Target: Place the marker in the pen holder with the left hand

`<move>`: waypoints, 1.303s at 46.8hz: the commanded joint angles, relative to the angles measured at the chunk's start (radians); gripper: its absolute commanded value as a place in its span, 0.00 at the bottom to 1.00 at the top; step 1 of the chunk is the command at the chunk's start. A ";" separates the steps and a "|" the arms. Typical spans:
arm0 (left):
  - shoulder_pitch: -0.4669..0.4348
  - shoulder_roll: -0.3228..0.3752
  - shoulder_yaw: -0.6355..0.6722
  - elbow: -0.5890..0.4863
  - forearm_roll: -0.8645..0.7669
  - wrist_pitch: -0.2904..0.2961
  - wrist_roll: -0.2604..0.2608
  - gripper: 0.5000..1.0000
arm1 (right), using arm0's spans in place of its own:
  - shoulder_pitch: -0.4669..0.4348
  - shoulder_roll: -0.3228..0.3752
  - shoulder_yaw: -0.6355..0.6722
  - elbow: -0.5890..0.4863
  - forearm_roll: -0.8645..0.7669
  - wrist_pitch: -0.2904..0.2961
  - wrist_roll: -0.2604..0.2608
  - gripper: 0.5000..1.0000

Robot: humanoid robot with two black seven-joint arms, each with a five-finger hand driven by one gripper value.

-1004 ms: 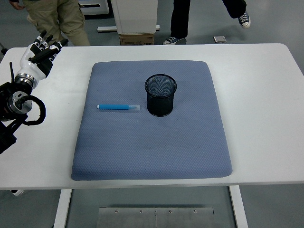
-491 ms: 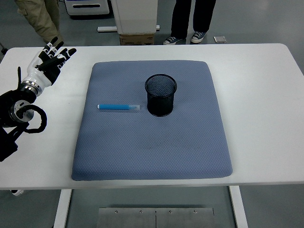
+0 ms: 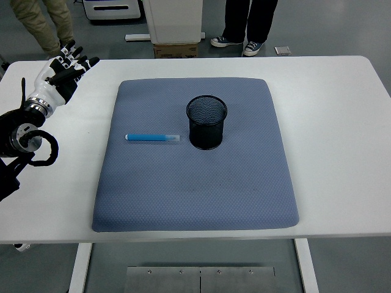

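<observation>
A blue marker with a clear cap lies flat on the grey-blue mat, its length running left to right, just left of the black mesh pen holder. The holder stands upright near the mat's middle. My left hand hovers over the table's far left corner, well away from the marker, with its fingers spread and holding nothing. The black left arm comes in from the left edge. No right arm shows.
The mat lies on a white table. Beyond the far edge stand people's legs and a white cabinet with a cardboard box at its foot.
My left hand has shifted slightly to the right and stayed spread. The people behind the table have walked. Marker and holder have not moved.
</observation>
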State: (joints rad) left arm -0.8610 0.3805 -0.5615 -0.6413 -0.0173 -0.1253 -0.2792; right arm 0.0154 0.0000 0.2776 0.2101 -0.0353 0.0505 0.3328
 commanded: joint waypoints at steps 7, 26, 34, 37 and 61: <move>-0.088 -0.002 0.075 0.000 0.046 0.013 0.005 1.00 | 0.000 0.000 0.000 -0.001 0.000 0.000 0.000 1.00; -0.387 0.017 0.618 -0.026 0.089 0.013 0.041 1.00 | 0.000 0.000 0.000 0.000 0.000 0.000 0.000 1.00; -0.506 0.046 0.831 -0.089 0.079 -0.020 -0.046 1.00 | 0.000 0.000 0.000 -0.001 0.000 0.000 0.000 1.00; -0.546 0.057 0.899 -0.119 0.079 -0.063 -0.071 1.00 | 0.000 0.000 0.000 0.000 0.000 0.000 0.000 1.00; -0.754 -0.023 1.393 -0.285 0.102 -0.085 -0.051 1.00 | 0.000 0.000 0.000 0.000 0.000 0.000 0.000 1.00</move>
State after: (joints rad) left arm -1.5969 0.3732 0.8071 -0.9221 0.0718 -0.2092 -0.3383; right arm 0.0154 0.0000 0.2777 0.2100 -0.0353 0.0505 0.3328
